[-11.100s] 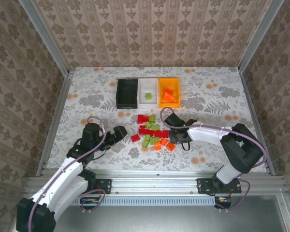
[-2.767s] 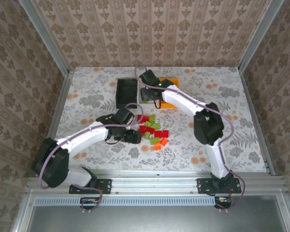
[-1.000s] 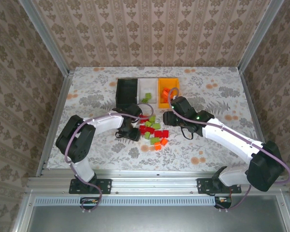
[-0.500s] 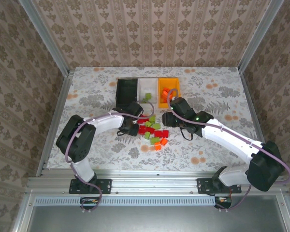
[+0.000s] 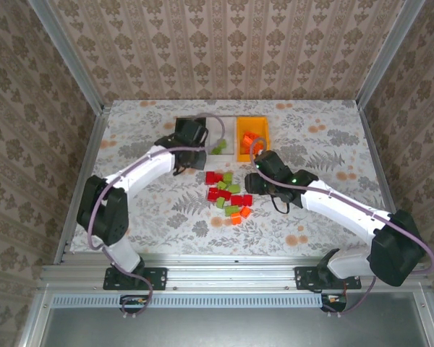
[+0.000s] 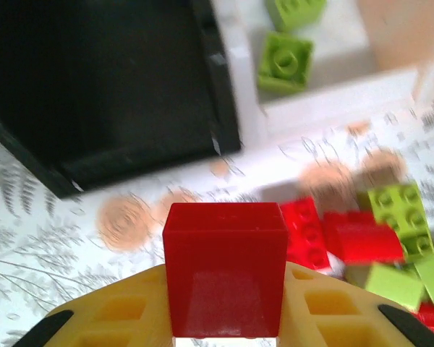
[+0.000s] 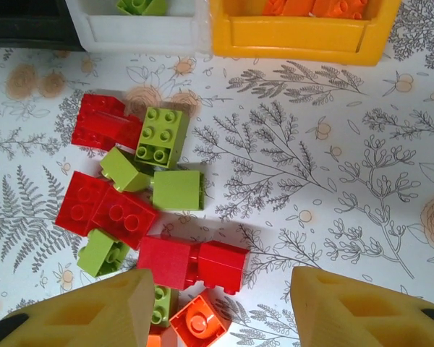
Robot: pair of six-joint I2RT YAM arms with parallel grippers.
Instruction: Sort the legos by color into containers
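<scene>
My left gripper point(image 6: 226, 307) is shut on a red lego point(image 6: 226, 253), held just in front of the black container point(image 6: 101, 79); from above, this gripper point(image 5: 194, 153) hangs at the black container's point(image 5: 179, 137) near edge. The white container point(image 5: 220, 134) holds green legos point(image 6: 286, 58), and the orange container point(image 5: 252, 137) holds orange ones. A pile of red, green and orange legos point(image 5: 228, 194) lies in front of the containers. My right gripper point(image 7: 217, 307) is partly open, well above the table beside the pile's back right.
The floral table top point(image 5: 325, 166) lies bare to the right of the pile and left of it point(image 5: 130, 144). Patterned walls and metal rails close the table in on three sides.
My left gripper has carried the red lego from the pile's left side up to the black container. The right gripper has risen off the pile and moved back toward the containers and is partly open.
</scene>
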